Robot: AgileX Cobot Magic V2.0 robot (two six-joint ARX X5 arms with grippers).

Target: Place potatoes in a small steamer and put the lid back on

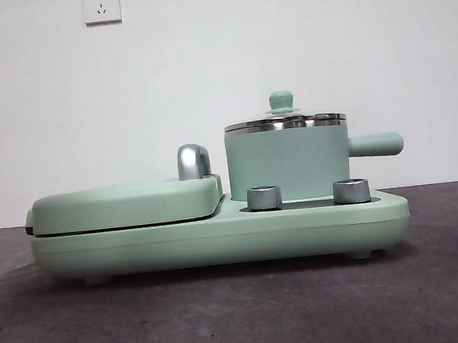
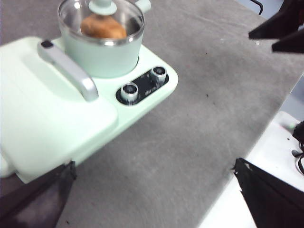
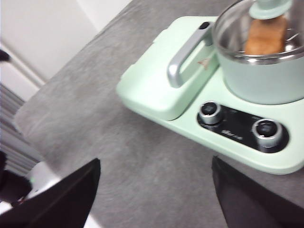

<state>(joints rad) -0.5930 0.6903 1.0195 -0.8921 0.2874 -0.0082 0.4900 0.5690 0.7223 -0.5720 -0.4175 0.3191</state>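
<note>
The potato (image 2: pixel 102 27) lies inside the steamer (image 1: pixel 288 162) with the lid (image 1: pixel 283 119) seated on its rim, while the left claw (image 2: pixel 154 197) and right claw (image 3: pixel 154 192) hang released above the counter (image 1: pixel 244 317), holding nothing.

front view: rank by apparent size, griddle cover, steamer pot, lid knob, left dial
1. griddle cover
2. steamer pot
3. left dial
4. lid knob
Dial sits nearer the camera, so 3 versus 4 is unsure.
</note>
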